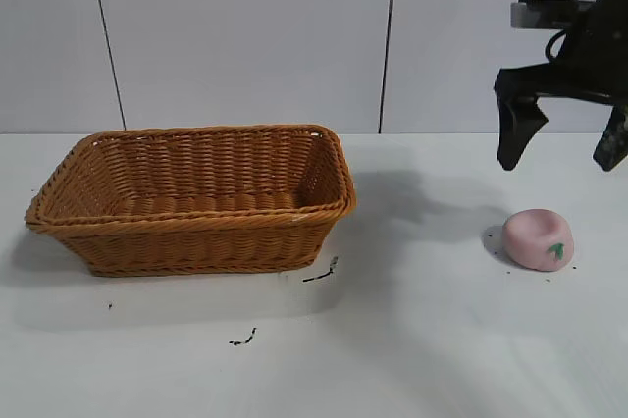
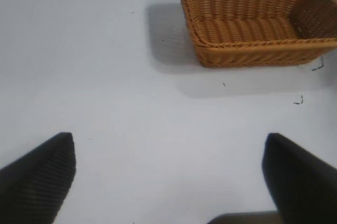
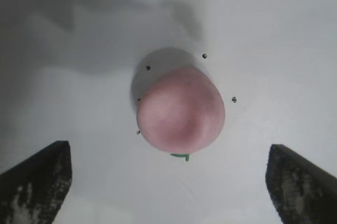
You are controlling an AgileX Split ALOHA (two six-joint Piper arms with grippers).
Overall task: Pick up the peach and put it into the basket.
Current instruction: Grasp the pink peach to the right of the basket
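The pale pink peach point(image 1: 536, 239) with a green leaf mark lies on the white table at the right. My right gripper point(image 1: 563, 150) hangs open above and a little behind it, not touching it. In the right wrist view the peach point(image 3: 180, 108) lies ahead of the wide-open right gripper point(image 3: 168, 174), outside the gap between the jaws. The orange-brown wicker basket point(image 1: 69, 182) stands at the left and is empty. It also shows in the left wrist view point(image 2: 237, 53). My left gripper point(image 2: 168, 169) is open and empty over bare table, away from the basket.
Small black marks point(image 1: 320, 275) lie on the table in front of the basket. A grey panelled wall point(image 1: 245, 35) stands behind the table. Black specks point(image 3: 234, 99) dot the table around the peach.
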